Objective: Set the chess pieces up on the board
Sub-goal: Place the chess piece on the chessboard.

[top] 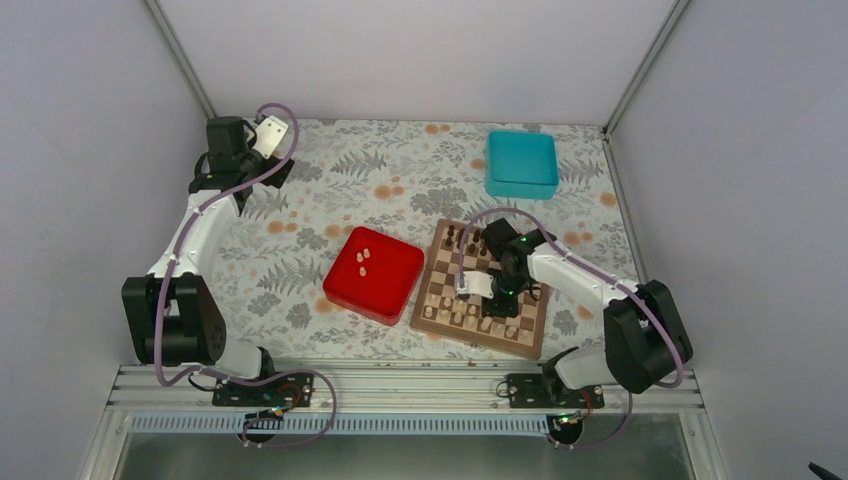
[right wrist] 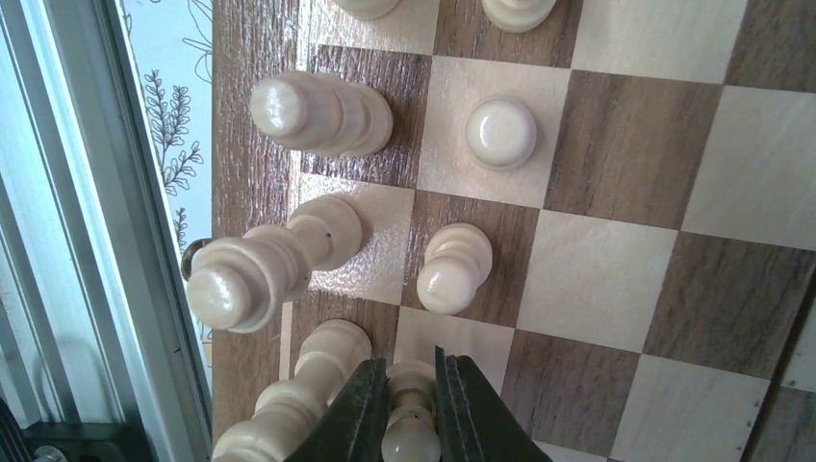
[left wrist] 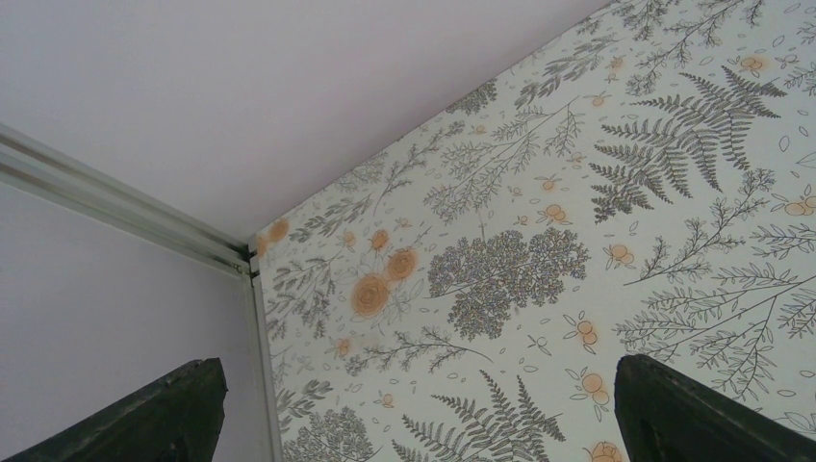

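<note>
The wooden chessboard [top: 436,322] lies right of centre. Cream pieces stand along its near rows [top: 480,318]. My right gripper [top: 470,284] is low over the board and shut on a cream pawn [right wrist: 412,438] that stands upright on a light square in the second row. Beside it stand two more cream pawns [right wrist: 454,268], [right wrist: 500,131] and tall cream back-row pieces [right wrist: 260,269], [right wrist: 322,114], [right wrist: 298,395]. A few cream pieces [top: 362,257] lie in the red tray [top: 385,290]. My left gripper [top: 268,135] is open and empty at the far left corner, and the left wrist view [left wrist: 423,423] shows the floral cloth, white walls and a metal frame rail.
Dark brown pieces [top: 470,240] stand on the board's far rows. A teal box [top: 521,163] sits at the back right. The red tray touches the board's left side. The metal frame rail [right wrist: 67,241] runs just beyond the board's near edge.
</note>
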### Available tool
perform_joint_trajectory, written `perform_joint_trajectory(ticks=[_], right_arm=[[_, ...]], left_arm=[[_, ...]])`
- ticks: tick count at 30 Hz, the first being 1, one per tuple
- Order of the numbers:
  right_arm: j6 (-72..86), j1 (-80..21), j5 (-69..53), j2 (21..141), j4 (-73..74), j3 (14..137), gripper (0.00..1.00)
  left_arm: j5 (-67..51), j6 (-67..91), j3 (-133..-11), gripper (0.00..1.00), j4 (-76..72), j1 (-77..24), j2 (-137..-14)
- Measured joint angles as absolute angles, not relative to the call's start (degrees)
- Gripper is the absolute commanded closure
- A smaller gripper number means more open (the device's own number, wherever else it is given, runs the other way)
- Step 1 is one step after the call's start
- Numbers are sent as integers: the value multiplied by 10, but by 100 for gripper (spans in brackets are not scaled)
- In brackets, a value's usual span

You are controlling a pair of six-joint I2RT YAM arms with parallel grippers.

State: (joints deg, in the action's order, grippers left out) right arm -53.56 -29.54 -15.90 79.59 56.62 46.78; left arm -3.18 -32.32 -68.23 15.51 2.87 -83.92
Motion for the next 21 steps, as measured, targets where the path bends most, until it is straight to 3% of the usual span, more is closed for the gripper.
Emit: perform_joint_trajectory(ticks=[21], right_arm=[[-536, -296, -156, 800, 532, 460, 88]], left_arm=[[-32, -323, -682, 0, 155, 29, -839]])
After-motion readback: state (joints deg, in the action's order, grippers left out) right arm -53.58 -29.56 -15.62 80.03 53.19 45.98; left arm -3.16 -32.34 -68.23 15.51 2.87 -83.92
